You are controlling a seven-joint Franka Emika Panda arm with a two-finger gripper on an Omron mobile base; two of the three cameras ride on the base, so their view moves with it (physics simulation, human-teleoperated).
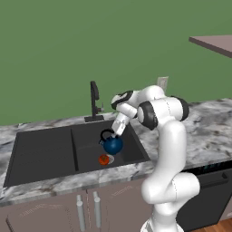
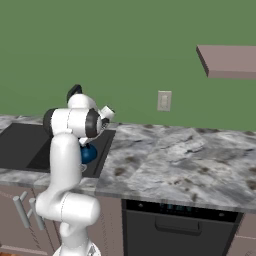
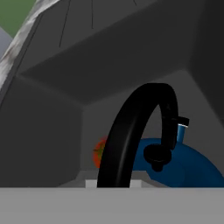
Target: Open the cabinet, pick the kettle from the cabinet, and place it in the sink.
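Note:
The blue kettle [image 1: 112, 145] hangs by its black arched handle [image 3: 131, 122] from my gripper [image 1: 117, 132], which is shut on that handle. It is low inside the right basin of the black sink [image 1: 43, 154], close to the floor; I cannot tell if it touches. In the hand view the kettle's blue body [image 3: 192, 168] and lid knob lie just below the handle. In the right base view the kettle [image 2: 89, 154] peeks out from behind my arm at the sink's [image 2: 30, 145] right end. A mauve-brown edge of the cabinet [image 1: 213, 44] juts in at the upper right.
A small orange-red object [image 1: 104, 159] lies on the basin floor just in front of the kettle. The black faucet [image 1: 94, 102] stands behind the sink. Marble counter [image 2: 175, 155] stretches right, with a dark appliance [image 2: 170, 230] under it. Lower cabinet handles [image 1: 88, 210] sit below the sink.

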